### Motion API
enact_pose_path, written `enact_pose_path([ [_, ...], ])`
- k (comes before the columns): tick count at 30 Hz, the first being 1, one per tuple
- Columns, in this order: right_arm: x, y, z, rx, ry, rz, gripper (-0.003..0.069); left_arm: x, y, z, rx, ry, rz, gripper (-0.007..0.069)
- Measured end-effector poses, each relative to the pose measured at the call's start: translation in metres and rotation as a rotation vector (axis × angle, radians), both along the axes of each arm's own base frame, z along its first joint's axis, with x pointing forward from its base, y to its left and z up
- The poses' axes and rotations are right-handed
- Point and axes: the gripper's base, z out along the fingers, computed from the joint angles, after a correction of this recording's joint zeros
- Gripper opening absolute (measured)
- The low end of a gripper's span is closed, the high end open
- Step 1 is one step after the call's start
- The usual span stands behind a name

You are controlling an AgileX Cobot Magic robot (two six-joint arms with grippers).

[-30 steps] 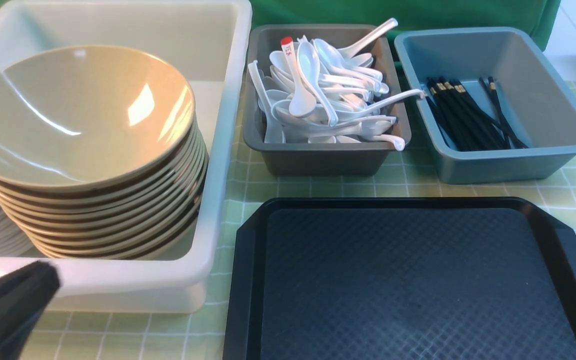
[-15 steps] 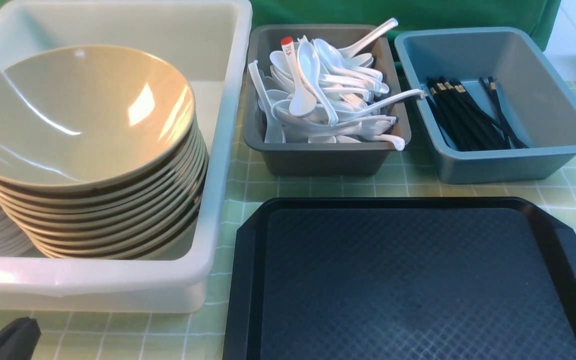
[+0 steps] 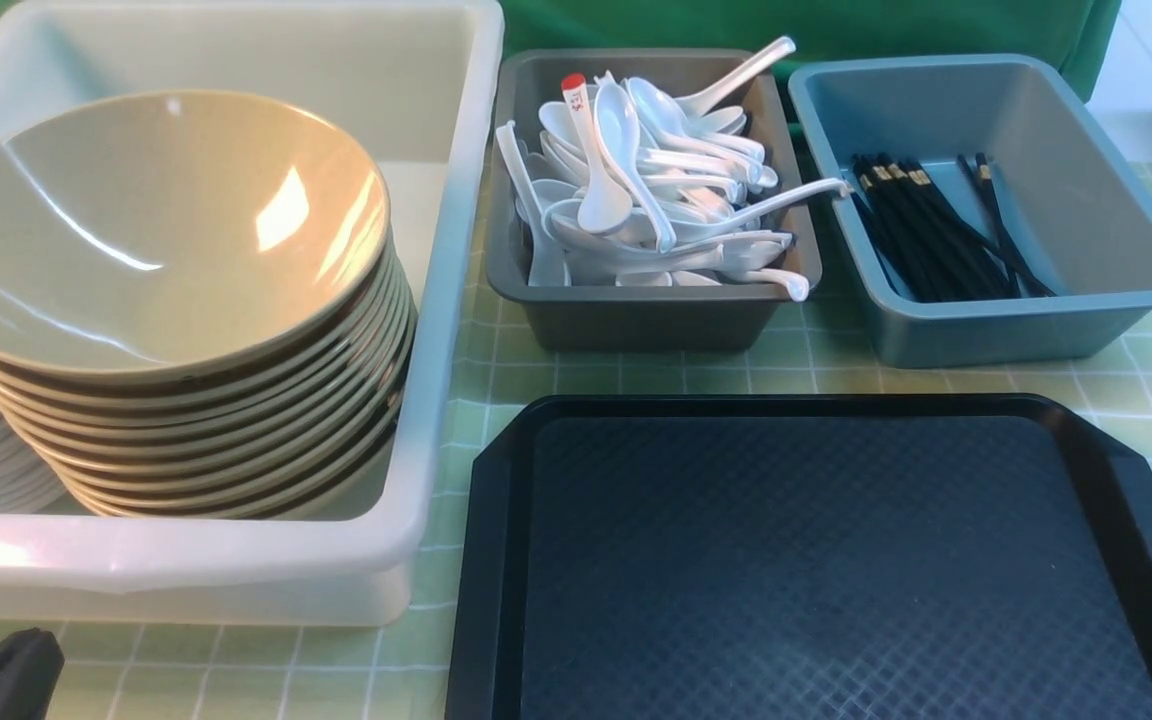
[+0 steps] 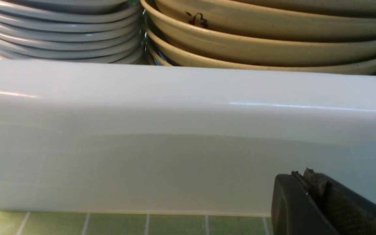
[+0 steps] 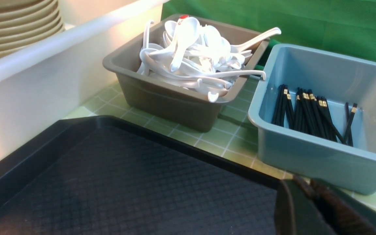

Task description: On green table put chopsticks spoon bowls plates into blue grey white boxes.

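While bowls (image 3: 161, 290) fill the white box (image 3: 436, 300), the left hand (image 3: 1, 680) sits just outside.

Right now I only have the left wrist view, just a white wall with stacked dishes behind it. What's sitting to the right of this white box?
Observer: A grey box heaped with white spoons stands just right of the white box.
Operator: Do you see any chopsticks?
Observer: Yes, black chopsticks lie in a blue box, further right again.
Operator: What's on the near side of those two boxes?
Observer: A black tray, with nothing on it in the front view.
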Motion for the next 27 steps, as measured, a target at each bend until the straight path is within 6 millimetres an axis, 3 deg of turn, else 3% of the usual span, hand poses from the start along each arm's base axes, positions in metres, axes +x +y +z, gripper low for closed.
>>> enact_pose_path([
  [9, -0.011, -0.007, -0.001, -0.118, -0.049, -0.052, 0.0068, 0.0, 0.0, 0.0, 0.0, -0.001, 0.0, -0.0001],
  [13, -0.016, -0.016, -0.022, -0.179, 0.003, -0.175, 0.0071, 0.0, 0.0, 0.0, 0.0, -0.002, 0.0, -0.0001],
  [17, -0.02, -0.028, -0.061, -0.13, 0.082, -0.339, 0.0074, 0.0, 0.0, 0.0, 0.0, -0.002, 0.0, -0.0001],
  [19, -0.021, -0.029, -0.07, -0.099, 0.099, -0.363, 0.0076, 0.0, 0.0, 0.0, 0.0, -0.002, 0.0, -0.0001],
  [20, -0.02, -0.03, -0.085, -0.082, 0.132, -0.38, 0.0076, 0.0, 0.0, 0.0, 0.0, -0.002, 0.0, -0.0001],
  [23, -0.019, -0.031, -0.106, -0.07, 0.176, -0.391, 0.0078, 0.0, 0.0, 0.0, 0.0, -0.003, 0.0, -0.0001],
  [27, -0.016, -0.031, -0.105, -0.052, 0.085, -0.398, 0.0081, 0.0, 0.0, 0.0, 0.0, -0.004, 0.0, -0.0001],
])
